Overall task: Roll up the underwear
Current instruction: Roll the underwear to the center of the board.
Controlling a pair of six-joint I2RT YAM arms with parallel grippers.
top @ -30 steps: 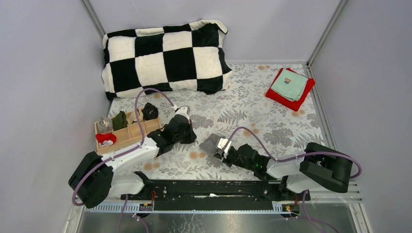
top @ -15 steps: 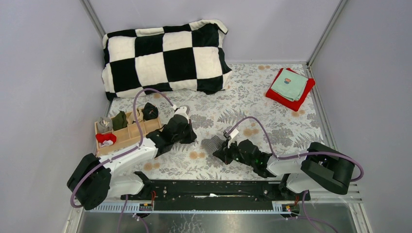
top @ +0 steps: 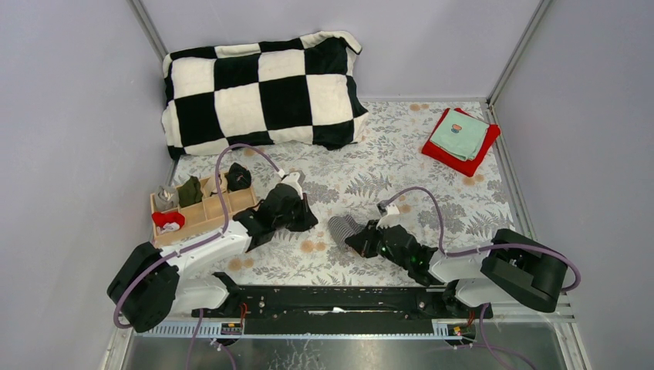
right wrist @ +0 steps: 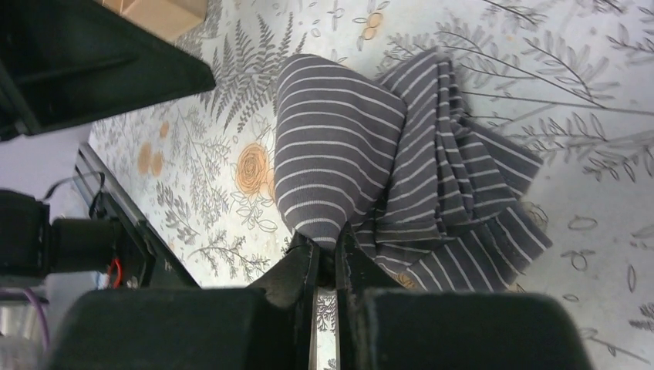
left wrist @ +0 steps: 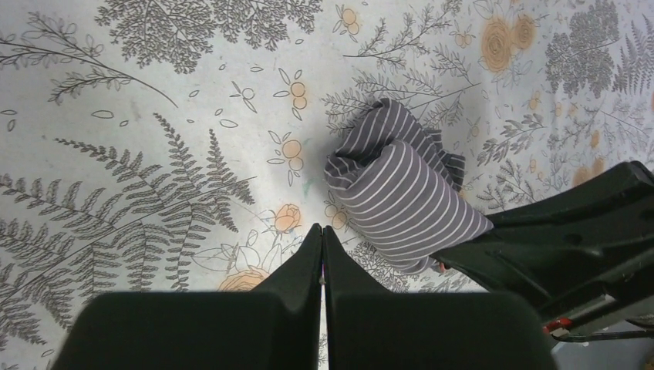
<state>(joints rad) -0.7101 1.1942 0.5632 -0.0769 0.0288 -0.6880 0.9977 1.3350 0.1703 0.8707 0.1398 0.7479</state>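
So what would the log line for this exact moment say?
step: rolling | right end effector: shut on grey striped underwear, bundled on floral table cover | left end effector: shut, empty, apart from the bundle

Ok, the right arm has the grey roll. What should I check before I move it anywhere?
1. Right end effector grip on the grey striped underwear: ok, shut on its near edge.
2. Roll finished: not ok, loose layers fan out beside the rolled part.
3. Left end effector free: ok, shut on nothing, just beside the roll.
4. Open slot in the wooden tray: ok, the near row beside the red bundle looks bare.
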